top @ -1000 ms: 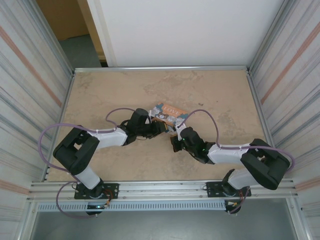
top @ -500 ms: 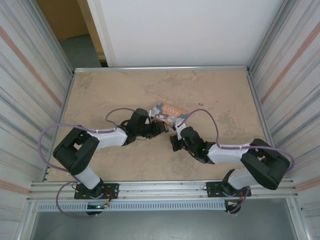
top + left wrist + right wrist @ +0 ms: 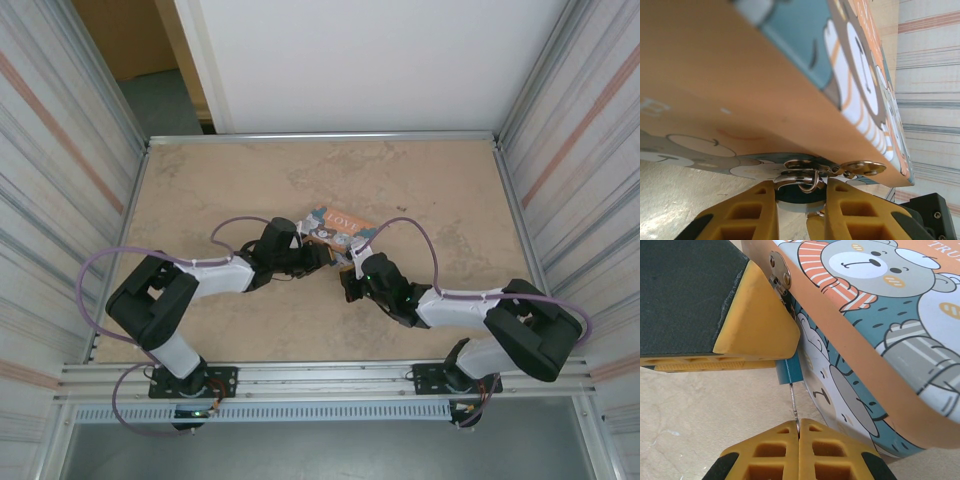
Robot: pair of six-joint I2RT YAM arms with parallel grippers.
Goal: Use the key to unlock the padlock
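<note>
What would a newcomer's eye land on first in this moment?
The cartoon-bear box, mid-table, stands out first. At its metal hasp hangs the small blue padlock, gripped by the left hand; the right hand pinches the thin key, whose tip meets the padlock's underside.

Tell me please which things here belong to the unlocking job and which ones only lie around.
Job:
- padlock, in left gripper
- key, in right gripper

Only around:
- cartoon box, on which the padlock hangs
- table
</note>
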